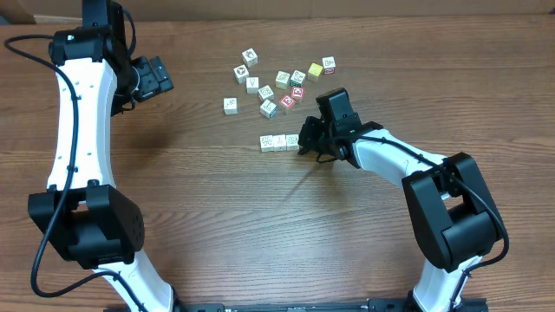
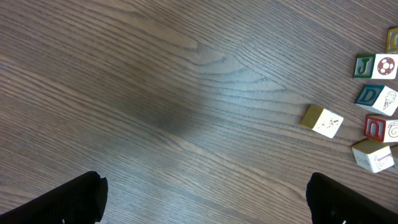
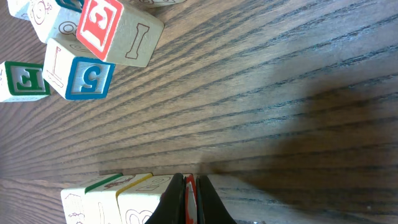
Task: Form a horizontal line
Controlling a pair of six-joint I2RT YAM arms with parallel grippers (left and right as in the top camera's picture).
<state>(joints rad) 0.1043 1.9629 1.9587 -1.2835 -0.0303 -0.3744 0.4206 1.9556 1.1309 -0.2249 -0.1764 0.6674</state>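
Wooden table | cube row | left jaws apart | right jaws together beside it

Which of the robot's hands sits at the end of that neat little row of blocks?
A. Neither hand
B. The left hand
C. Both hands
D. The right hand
D: the right hand rests, closed, against one end of the row, while the left hand hangs open off to the side, away from all the blocks.
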